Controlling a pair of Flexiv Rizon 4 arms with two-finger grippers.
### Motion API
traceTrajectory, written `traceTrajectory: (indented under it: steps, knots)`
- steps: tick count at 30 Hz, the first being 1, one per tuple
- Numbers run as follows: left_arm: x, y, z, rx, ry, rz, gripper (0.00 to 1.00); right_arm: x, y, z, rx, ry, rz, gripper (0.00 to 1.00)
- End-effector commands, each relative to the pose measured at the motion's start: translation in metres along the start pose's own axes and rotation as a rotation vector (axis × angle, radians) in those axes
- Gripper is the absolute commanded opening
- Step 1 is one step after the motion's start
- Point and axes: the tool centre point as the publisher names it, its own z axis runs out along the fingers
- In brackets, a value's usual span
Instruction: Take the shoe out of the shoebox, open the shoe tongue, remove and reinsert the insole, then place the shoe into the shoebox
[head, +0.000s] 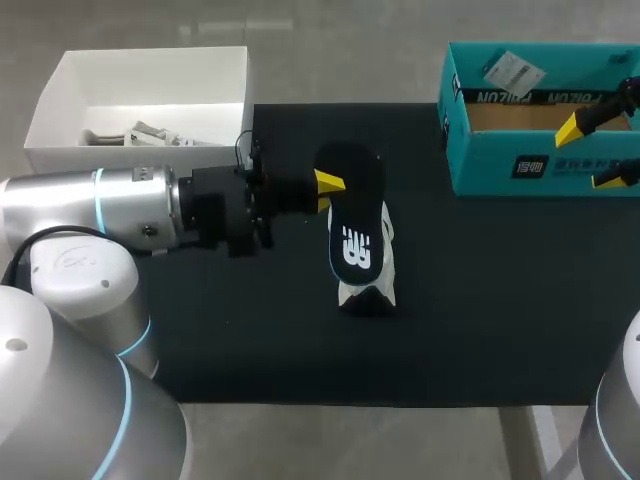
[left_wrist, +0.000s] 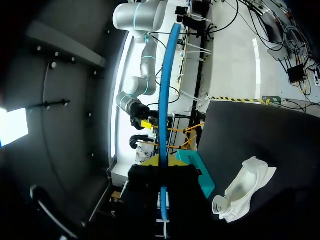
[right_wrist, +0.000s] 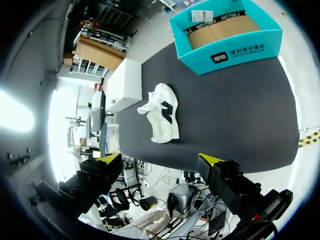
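Observation:
My left gripper (head: 328, 183) is shut on a black insole (head: 352, 215) with a white logo and holds it well above the white shoe (head: 386, 262), which lies on the black mat. In the left wrist view the insole (left_wrist: 167, 90) shows edge-on as a thin blue strip between the fingers of the left gripper (left_wrist: 161, 161), with the shoe (left_wrist: 245, 187) lying off to one side. The teal shoebox (head: 520, 165) stands at the back right, and my right gripper (head: 592, 153) hangs open high up and short of it. From the right wrist, the right gripper (right_wrist: 159, 159) stands wide apart, well short of the shoe (right_wrist: 162, 117) and shoebox (right_wrist: 225, 35).
A white open box (head: 60, 100) with small parts inside stands at the back left, beside the mat. The black mat (head: 500, 300) covers the table's middle, with bare cloth in front of and to the right of the shoe.

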Motion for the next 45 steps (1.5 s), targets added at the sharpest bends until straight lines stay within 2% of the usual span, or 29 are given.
traceTrajectory:
  steps: [1,21,23,26,29,37,41,42,45]
  knots:
    - [0.000,0.000,0.002,-0.002,-0.001,0.001,0.00,0.000,-0.001,0.000,-0.001,-0.002,0.002,1.00]
    - [0.000,0.000,0.002,-0.002,-0.001,0.001,0.00,0.000,-0.001,0.000,-0.001,-0.002,0.002,1.00]
    - [0.011,0.006,0.000,-0.003,0.028,-0.085,0.00,0.000,-0.001,0.000,-0.001,-0.002,0.002,1.00]
    - [0.029,0.013,0.002,-0.053,0.157,-0.157,0.00,0.000,-0.001,0.000,-0.001,-0.002,0.002,1.00]
    - [0.045,0.018,0.004,-0.047,0.238,-0.230,0.00,0.000,-0.001,0.000,-0.001,-0.002,0.002,1.00]
    - [0.085,0.022,0.024,0.027,0.335,-0.338,0.00,0.000,-0.001,0.000,-0.001,-0.002,0.002,1.00]
    - [0.103,0.023,0.029,0.023,0.386,-0.365,0.00,0.000,-0.001,0.000,-0.001,-0.002,0.002,1.00]
    - [0.107,0.023,0.029,-0.006,0.425,-0.348,0.00,0.000,-0.001,0.000,-0.001,-0.002,0.002,1.00]
    - [0.107,0.023,0.029,-0.006,0.425,-0.348,0.00,0.000,-0.001,0.000,-0.001,-0.002,0.002,1.00]
